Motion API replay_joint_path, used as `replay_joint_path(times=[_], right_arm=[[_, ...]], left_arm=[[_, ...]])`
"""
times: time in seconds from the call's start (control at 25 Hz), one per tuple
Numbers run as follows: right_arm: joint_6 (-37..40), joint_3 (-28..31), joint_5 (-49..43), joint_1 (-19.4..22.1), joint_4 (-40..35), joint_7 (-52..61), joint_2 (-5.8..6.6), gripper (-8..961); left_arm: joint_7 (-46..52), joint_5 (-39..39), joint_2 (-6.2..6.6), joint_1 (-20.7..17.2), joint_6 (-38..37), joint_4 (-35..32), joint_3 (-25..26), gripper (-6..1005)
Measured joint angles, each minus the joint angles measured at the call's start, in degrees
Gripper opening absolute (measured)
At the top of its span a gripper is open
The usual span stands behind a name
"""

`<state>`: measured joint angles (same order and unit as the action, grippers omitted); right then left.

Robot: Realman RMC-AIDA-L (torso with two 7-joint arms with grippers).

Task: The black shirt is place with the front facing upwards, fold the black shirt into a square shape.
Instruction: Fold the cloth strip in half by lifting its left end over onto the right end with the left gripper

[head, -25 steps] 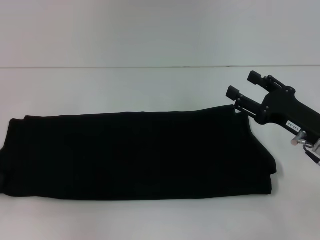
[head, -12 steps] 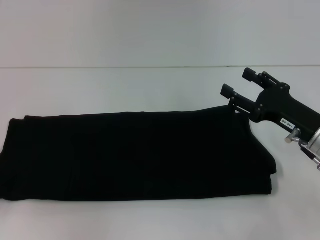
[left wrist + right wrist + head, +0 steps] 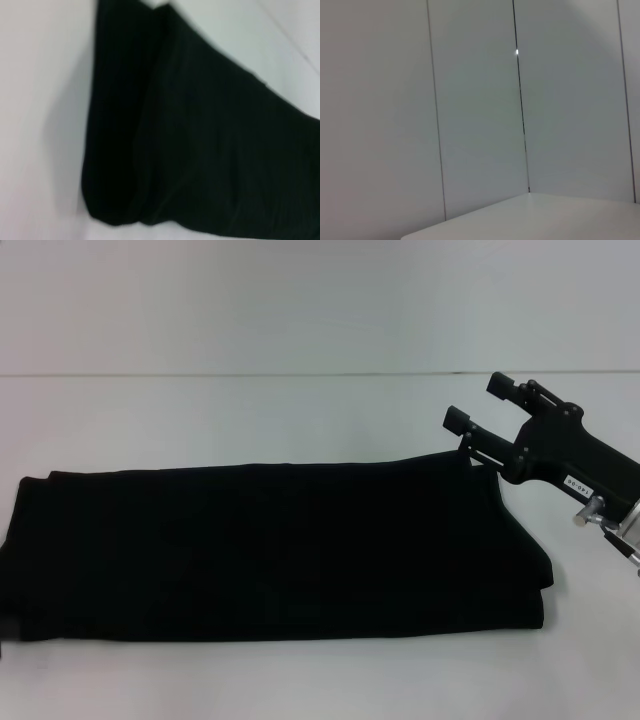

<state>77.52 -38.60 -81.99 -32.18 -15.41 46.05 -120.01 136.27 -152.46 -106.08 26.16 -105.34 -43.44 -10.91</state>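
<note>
The shirt (image 3: 270, 550) lies flat on the table (image 3: 300, 410) as a long band, already folded along its length so that no lettering shows; layered edges are visible at its right end and, in the left wrist view, at its left end (image 3: 120, 200). That shape suggests the lengthwise folds are done and the band needs to be doubled end over end to make a square.

The right claw (image 3: 480, 405) sits raised just past the band's far right corner, its two fingers spread wide with nothing between them, pointing up and away over the bare table. The lower finger (image 3: 460, 422) appears just above that corner, though whether it touches the cloth cannot be told. Its wrist camera sees only wall panels and a strip of table edge, which fits the claw being tilted upward, not aimed down at the cloth.

From this claw the whole shirt stretches away toward the robot's left and slightly nearer the body. Staying by the right end would suit a pinch on that end to carry it across.

The left claw is not visible; its wrist camera looks down on the band's left end, so that arm is moving close above it.
</note>
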Motion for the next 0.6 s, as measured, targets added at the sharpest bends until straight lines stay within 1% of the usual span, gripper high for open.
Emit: replay_joint_path(times=[0.04, 0.28, 0.52, 0.6], right_arm=[[0.02, 0.01, 0.00, 0.04, -0.06, 0.00, 0.03, 825], [0.05, 0.02, -0.11, -0.05, 0.31, -0.94, 0.01, 825], [0.08, 0.02, -0.09, 0.25, 0.74, -1.28, -0.05, 824], [0.08, 0.04, -0.08, 0.31, 0.78, -1.26, -0.05, 824]], left_arm=[[1.06, -0.24, -0.01, -0.19, 0.35, 1.08, -0.19, 471], [2.82, -0.55, -0.08, -0.25, 0.89, 1.63, -0.84, 470], [3.40, -0.66, 0.48, 0.88, 4.48, 3.50, -2.00, 466], [3.92, -0.66, 0.48, 1.06, 5.36, 3.58, -2.90, 484]])
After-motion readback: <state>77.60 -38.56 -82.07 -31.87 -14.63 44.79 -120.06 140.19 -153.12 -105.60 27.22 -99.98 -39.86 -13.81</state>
